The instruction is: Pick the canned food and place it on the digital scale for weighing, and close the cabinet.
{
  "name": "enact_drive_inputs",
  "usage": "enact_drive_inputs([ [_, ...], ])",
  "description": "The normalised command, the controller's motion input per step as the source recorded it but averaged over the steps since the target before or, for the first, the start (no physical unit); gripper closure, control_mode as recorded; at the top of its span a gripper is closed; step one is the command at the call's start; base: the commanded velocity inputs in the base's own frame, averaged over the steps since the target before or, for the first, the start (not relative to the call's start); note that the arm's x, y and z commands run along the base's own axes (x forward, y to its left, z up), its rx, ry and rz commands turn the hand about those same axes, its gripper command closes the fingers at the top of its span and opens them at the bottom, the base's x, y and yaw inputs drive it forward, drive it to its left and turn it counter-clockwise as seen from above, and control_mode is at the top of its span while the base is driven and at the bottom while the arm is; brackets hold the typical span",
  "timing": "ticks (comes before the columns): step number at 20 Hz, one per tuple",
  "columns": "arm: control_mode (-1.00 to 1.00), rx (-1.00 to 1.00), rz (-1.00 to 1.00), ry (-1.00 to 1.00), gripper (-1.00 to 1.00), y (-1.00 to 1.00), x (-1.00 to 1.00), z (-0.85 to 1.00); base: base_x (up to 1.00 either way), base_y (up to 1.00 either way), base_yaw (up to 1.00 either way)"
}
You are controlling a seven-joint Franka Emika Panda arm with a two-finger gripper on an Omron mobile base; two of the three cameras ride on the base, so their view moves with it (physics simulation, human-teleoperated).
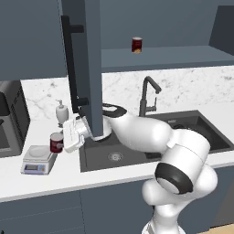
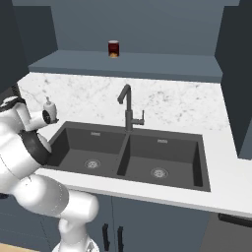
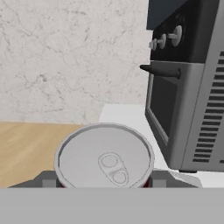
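The canned food (image 1: 56,142) is a dark-red can with a silvery pull-tab top (image 3: 105,159). It hangs upright at the right rear edge of the digital scale (image 1: 37,159), a low pale-grey square with a small front display. My gripper (image 1: 64,140) is shut on the can from the right, and a dark fingertip (image 3: 48,181) shows on each side of it in the hand view. Whether the can touches the platform I cannot tell. The cabinet (image 1: 89,59) stands open, its slate-blue door with a black bar handle (image 1: 68,59) swung out over my wrist.
A second dark-red can (image 1: 136,45) with an orange mark stands on the cabinet shelf (image 2: 128,64). Behind the scale is a white soap dispenser (image 1: 61,113). A dark toaster oven (image 3: 188,87) stands left of it. A black double sink (image 2: 130,152) with its faucet (image 2: 128,106) lies to the right.
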Motion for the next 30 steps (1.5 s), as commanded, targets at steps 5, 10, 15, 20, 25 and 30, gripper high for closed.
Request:
enact_drive_inputs([
  [5, -1.0, 0.0, 0.0, 0.0, 1.0, 0.19, 0.01, -0.26, 0.0, 0.0, 0.0],
  [10, -1.0, 0.0, 0.0, 0.0, 1.0, 0.23, 0.14, -0.03, 0.0, 0.0, 0.0],
  [15, -1.0, 0.0, 0.0, 0.0, 1.0, 0.06, 0.18, -0.08, 0.0, 0.0, 0.0],
  [20, -1.0, -0.03, 0.0, 0.0, 1.0, 0.19, 0.19, -0.39, 0.0, 0.0, 0.0],
  [25, -1.0, -0.03, 0.0, 0.0, 1.0, 0.16, 0.21, -0.25, 0.0, 0.0, 0.0],
  [30, -1.0, 0.0, 0.0, 0.0, 1.0, 0.08, 0.24, -0.02, 0.0, 0.0, 0.0],
])
